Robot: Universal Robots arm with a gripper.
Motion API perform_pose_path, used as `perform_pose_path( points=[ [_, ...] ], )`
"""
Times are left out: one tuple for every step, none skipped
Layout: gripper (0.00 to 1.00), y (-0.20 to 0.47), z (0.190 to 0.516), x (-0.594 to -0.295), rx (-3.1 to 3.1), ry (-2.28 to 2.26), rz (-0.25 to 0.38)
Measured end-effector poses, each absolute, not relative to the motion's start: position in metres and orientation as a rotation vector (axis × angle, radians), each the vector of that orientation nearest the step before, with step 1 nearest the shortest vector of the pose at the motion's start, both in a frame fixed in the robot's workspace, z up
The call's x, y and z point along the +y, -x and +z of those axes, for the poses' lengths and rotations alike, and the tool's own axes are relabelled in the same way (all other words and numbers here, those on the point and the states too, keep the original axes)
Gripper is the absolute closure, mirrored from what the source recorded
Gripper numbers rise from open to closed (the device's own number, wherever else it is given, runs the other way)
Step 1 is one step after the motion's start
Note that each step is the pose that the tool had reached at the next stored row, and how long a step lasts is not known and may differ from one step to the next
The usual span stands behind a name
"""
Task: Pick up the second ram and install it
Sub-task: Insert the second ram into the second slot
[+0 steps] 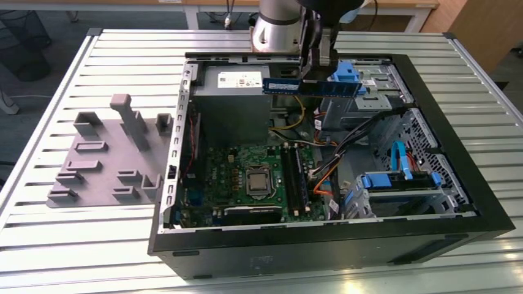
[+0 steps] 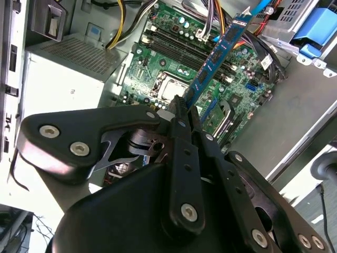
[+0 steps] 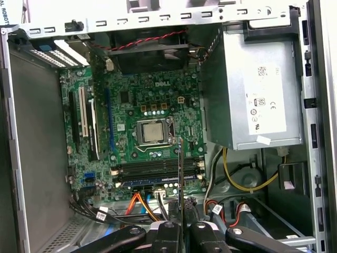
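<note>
- Gripper (image 1: 315,73) in the exterior view holds the second ram (image 1: 310,86) level above the open computer case (image 1: 327,245), over its far end.
- Second wrist view: fingers (image 2: 179,113) pinch the ram near its middle, stick angled over the motherboard (image 2: 174,63).
- First wrist view: ram (image 3: 180,174) edge-on above the motherboard's memory slots (image 3: 158,167).

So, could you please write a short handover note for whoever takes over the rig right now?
Claw: shut on the second ram, which it holds near its middle, in the air above the open computer case.
Motherboard: its long memory slots sit beside the processor socket.
Done: the ram is picked up.
Left: it is not yet seated in a slot.
</note>
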State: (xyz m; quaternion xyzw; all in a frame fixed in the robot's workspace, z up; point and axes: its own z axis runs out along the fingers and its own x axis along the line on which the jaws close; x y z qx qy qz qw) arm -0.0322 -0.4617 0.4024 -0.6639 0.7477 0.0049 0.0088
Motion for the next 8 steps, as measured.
perform_pose_path(
  points=[
    [0.86,0.0322,0.4024,-0.4617,2.338,2.072,0.015],
    [0.86,0.0322,0.4024,-0.4617,2.340,2.070,0.015],
    [0.86,0.0322,0.4024,-0.4617,2.342,2.068,0.015],
    [0.86,0.0322,0.4024,-0.4617,2.344,2.065,0.015],
    [0.86,0.0322,0.4024,-0.4617,2.346,2.063,0.015],
    [0.86,0.0322,0.4024,-0.4617,2.348,2.061,0.015],
    [0.86,0.0322,0.4024,-0.4617,2.350,2.058,0.015],
    [0.86,0.0322,0.4024,-0.4617,2.352,2.056,0.015]
  ],
)
